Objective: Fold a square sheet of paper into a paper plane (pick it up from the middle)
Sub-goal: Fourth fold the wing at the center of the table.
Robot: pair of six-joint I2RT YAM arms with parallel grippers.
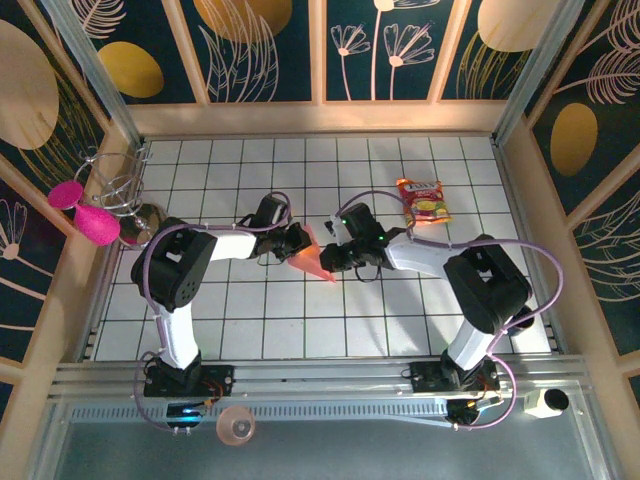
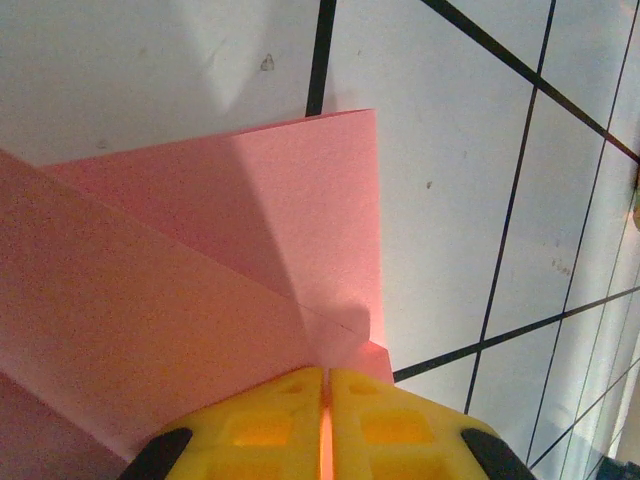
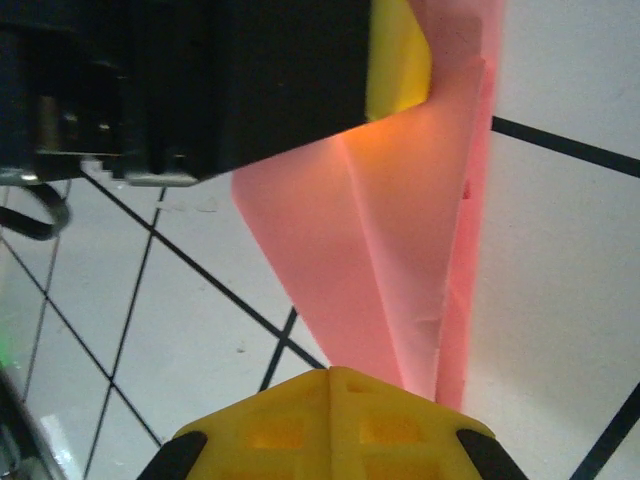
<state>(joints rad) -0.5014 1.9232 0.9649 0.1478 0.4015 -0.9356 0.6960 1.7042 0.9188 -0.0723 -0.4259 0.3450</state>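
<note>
The square sheet of paper (image 1: pixel 311 259), salmon pink and folded into a narrow pointed shape, lies mid-table between both grippers. My left gripper (image 1: pixel 297 243) is slightly open at its edge. In the left wrist view the yellow jaws (image 2: pixel 327 374) are slightly apart with pink paper glowing in the seam, and folded layers of paper (image 2: pixel 200 280) spread away from them. My right gripper (image 1: pixel 337 254) is shut, its jaws (image 3: pixel 328 372) closed with nothing visible in the seam. The pointed paper (image 3: pixel 370 250) runs past and under its right finger (image 3: pixel 400 425). Beyond it, a yellow finger (image 3: pixel 398 55) of the left gripper is at the paper's far end.
A red-and-yellow snack packet (image 1: pixel 424 201) lies just behind the right arm. Magenta discs (image 1: pixel 85 215) and a wire rack (image 1: pixel 115 185) sit at the left wall. Wooden-framed walls enclose the tiled table (image 1: pixel 250 310).
</note>
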